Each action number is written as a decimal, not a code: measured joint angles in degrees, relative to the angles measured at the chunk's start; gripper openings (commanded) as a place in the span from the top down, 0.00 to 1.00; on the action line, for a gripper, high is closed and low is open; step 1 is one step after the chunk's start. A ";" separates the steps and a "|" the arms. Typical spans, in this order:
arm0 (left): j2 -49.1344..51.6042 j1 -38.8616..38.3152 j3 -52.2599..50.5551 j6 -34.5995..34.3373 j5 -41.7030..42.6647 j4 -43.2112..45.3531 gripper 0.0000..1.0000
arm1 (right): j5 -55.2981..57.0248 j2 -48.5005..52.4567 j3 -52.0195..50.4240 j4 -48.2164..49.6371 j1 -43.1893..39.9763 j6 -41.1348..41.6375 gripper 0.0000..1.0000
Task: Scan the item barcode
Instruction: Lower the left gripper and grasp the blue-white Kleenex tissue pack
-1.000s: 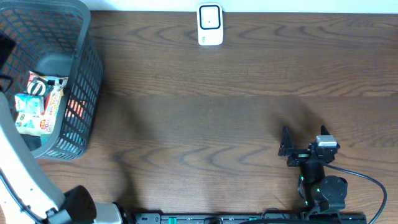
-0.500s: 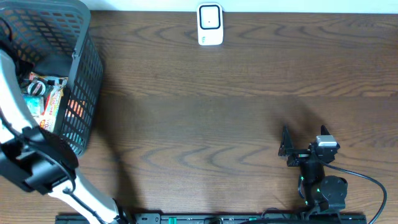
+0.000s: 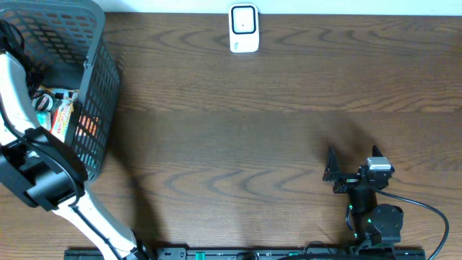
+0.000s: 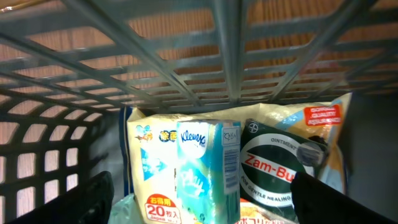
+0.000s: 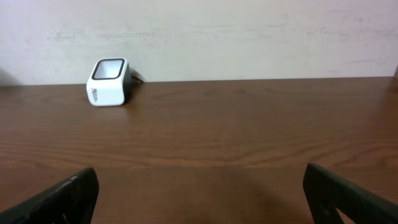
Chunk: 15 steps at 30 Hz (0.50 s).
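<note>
The left gripper [image 4: 204,200] stood wide and empty facing the tissue pack [image 4: 208,168] in the basket [image 3: 101,94] at the left edge of the desk [image 3: 253,144], where closing could also have pinched the touching ointment pack [image 4: 280,165] and lifted both.

Left arm [image 3: 14,101]: white tube links, bulky black joint housing [image 3: 40,177], thin black cable [image 3: 13,37] by upper link.
Right arm [image 3: 382,220]: black all over, pale grey camera block [image 3: 378,167] at wrist, tiny green lights [image 3: 369,221] (count unclear), black lead [image 3: 426,207] curving off its side.
Fingers [image 5: 62,196] in both wrist views: dark, matte, wedge-shaped.
Black base rail [image 3: 245,254].
</note>
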 measured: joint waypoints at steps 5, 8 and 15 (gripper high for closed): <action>2.23 0.00 0.00 0.00 0.02 0.02 0.17 | 0.02 0.00 0.00 0.00 0.00 0.00 0.01; 3.37 0.00 0.00 -0.20 0.02 0.00 0.21 | 0.02 0.00 0.00 0.00 0.00 0.00 0.01; 5.14 0.00 -0.33 -0.13 0.02 0.28 0.22 | 0.02 0.00 0.00 0.00 0.00 0.00 0.01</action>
